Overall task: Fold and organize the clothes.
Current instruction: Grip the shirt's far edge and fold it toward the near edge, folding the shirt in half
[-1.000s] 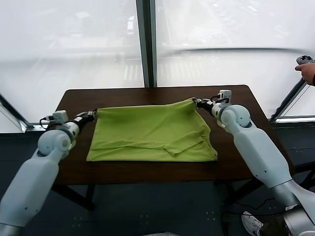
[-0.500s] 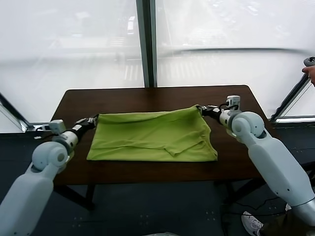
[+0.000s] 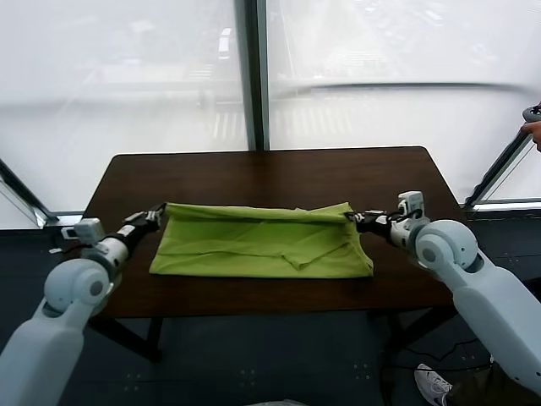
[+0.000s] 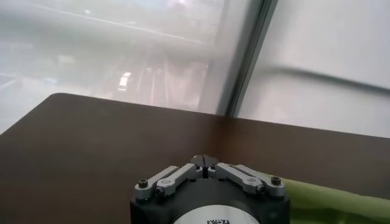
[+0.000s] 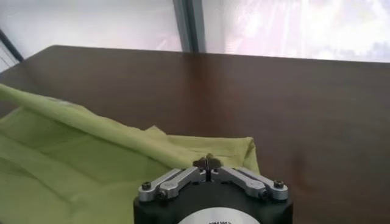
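T-shirt (image 3: 262,241): lime-green, part-folded on brown table (image 3: 270,169); print side unseen.
Left gripper (image 3: 159,213): fingers pressed together on shirt's far-left corner; pinch hidden from wrist view.
Right gripper (image 3: 352,216): clamped onto far-right corner.
Open room: bare tabletop beyond shirt.

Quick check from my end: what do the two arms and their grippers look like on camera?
Both arms are smooth, pale grey-white shells with rounded ball-like joints. The left gripper and right gripper are slim and dark, with small light boxy modules and thin cables at the wrists. Wrist views show black round housings, silver linkage bars with screws and a white label.
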`<act>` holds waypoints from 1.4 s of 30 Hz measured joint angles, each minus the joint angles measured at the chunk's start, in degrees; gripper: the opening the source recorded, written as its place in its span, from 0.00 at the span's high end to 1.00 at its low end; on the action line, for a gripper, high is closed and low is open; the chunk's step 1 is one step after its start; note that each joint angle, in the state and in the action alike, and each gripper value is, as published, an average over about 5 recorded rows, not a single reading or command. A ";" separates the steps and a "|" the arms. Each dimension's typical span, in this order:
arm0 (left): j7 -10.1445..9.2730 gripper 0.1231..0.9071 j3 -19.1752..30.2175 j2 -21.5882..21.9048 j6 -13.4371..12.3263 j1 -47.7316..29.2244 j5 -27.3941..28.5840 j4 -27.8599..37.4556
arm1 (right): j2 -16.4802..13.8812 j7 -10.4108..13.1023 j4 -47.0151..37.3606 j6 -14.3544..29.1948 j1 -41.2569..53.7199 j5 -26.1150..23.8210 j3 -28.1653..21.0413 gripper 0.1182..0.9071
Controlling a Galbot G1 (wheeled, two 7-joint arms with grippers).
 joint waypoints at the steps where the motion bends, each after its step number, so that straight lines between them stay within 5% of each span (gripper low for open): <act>1: 0.06 0.95 -0.35 -0.12 -0.07 0.75 0.27 -0.32 | -0.08 -0.01 0.00 0.00 -0.04 -0.01 -0.04 0.97; 23: 0.35 0.94 -4.92 -3.64 -1.29 14.66 3.68 -4.90 | -1.53 -0.35 -0.30 0.22 0.01 0.22 -0.98 0.97; 28: -1.14 0.93 -4.94 -4.24 -0.91 15.71 3.69 -5.55 | -2.13 -0.39 0.44 -0.11 -0.37 0.93 -0.46 0.93; 33: -3.98 0.78 -5.02 -4.49 0.01 16.63 3.39 -6.77 | -2.91 -0.37 1.78 -0.19 -1.04 1.91 0.54 0.60; 42: -6.26 0.11 -6.49 -4.17 1.96 17.23 2.43 -9.68 | -1.92 0.70 1.40 1.70 -0.34 1.46 3.40 0.03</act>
